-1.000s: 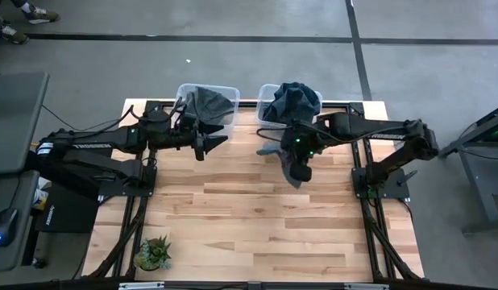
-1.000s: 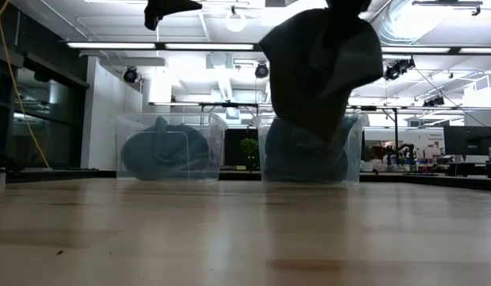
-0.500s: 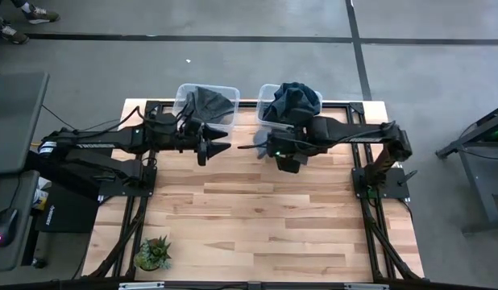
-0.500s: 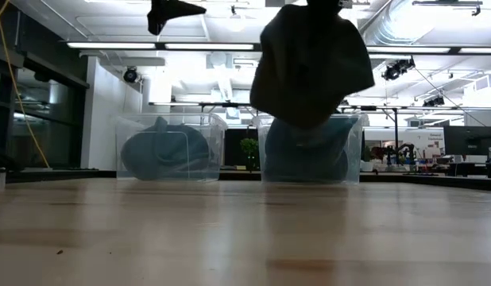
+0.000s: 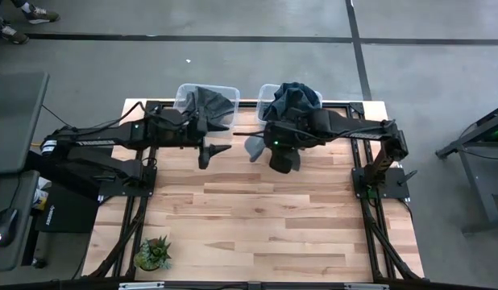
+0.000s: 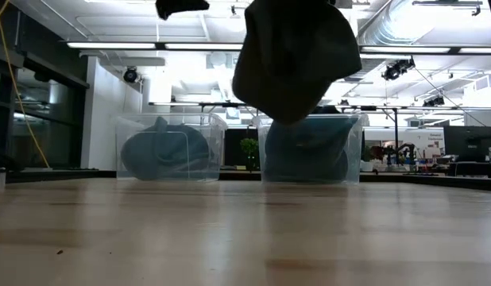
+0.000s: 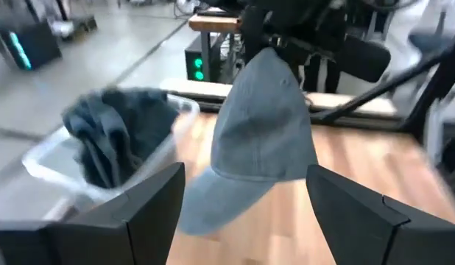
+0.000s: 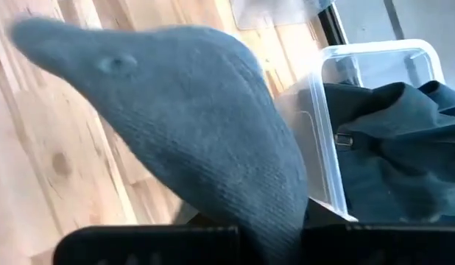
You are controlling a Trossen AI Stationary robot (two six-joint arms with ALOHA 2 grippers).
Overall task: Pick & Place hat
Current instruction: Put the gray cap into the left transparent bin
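A grey-blue cap (image 7: 264, 140) hangs in the air over the far middle of the table, its brim (image 5: 253, 147) sticking out toward the table's left. My right gripper (image 5: 280, 155) is above it, shut on it. The cap also fills the right wrist view (image 8: 191, 125) and hangs at the top of the low view (image 6: 297, 56). My left gripper (image 5: 213, 150) is open, a short way to the cap's left at about the same height. In its own wrist view its fingers (image 7: 157, 210) stand wide apart with the cap ahead of them, not touching it. My right gripper holds the cap by its upper end (image 7: 275, 55), the end away from the brim, coming from above. The fingers themselves are hidden by the gripper body and the cloth. The cap is lifted clear of the table and hangs below the gripper, brim (image 7: 213, 202) lowest.
Two clear plastic bins stand at the table's far edge. The left bin (image 5: 184, 95) holds grey hats, the right bin (image 5: 267, 93) dark blue ones. A small potted plant (image 5: 152, 254) sits at the near left corner. The wooden table top (image 5: 265, 225) lies bare toward the near side.
My right gripper has carried the cap toward the table's left and slightly up; in the low view the cap has shifted left and risen. The cap has swung so that its brim now shows on the left of the gripper. My left gripper has stayed open, turning slightly.
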